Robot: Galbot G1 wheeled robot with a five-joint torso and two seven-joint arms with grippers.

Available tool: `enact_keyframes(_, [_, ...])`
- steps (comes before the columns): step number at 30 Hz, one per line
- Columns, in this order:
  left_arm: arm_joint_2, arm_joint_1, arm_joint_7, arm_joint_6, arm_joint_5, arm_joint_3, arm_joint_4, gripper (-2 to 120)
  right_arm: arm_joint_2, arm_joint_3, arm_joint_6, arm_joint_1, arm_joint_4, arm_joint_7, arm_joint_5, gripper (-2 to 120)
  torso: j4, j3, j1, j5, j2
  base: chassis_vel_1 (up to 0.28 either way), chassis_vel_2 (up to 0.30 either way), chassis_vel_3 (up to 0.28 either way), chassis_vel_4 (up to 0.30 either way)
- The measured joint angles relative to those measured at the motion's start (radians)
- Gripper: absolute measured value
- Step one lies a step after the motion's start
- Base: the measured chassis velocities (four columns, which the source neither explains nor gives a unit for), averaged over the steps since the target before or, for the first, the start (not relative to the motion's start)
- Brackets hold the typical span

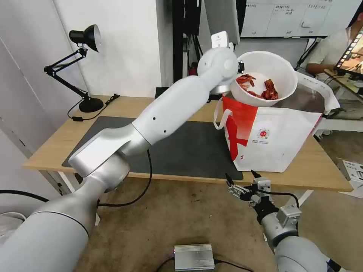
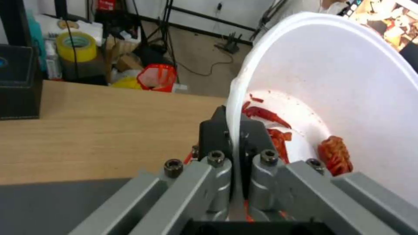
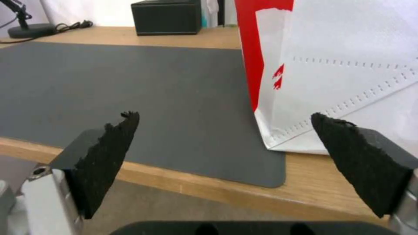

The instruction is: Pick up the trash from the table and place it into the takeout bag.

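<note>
My left gripper (image 2: 234, 132) is shut on the rim of the white round bowl (image 1: 264, 73), one piece of the trash. It holds the bowl tilted above the open top of the takeout bag (image 1: 276, 139). Red crayfish shells (image 1: 259, 88) lie in the bowl's low side. The white-and-red bag stands on the right part of the table (image 1: 314, 172), partly on the dark grey mat (image 1: 189, 151). My right gripper (image 1: 242, 180) hangs open and holds nothing, just in front of the table's front edge near the bag's lower corner (image 3: 279, 140).
A black desk lamp (image 1: 85, 68) stands at the table's far left with its cable beside it. A black box (image 3: 168, 16) sits at the back edge behind the mat. A silver box (image 1: 194, 257) lies on the floor in front.
</note>
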Motion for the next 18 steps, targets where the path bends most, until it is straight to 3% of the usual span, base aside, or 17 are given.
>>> enact_keyframes(8, [0.013,0.024,-0.004,0.007,-0.006,0.025,-0.058,0,0.0,0.0,0.0,0.0,0.0,0.0,0.0,100,0.0,0.0,0.0,0.0,0.0,0.0,0.0,0.0,0.0])
enact_keyframes(18, [0.014,0.027,-0.011,0.022,-0.017,0.042,-0.073,0,0.0,0.0,0.0,0.0,0.0,0.0,0.0,100,0.0,0.0,0.0,0.0,0.0,0.0,0.0,0.0,0.0])
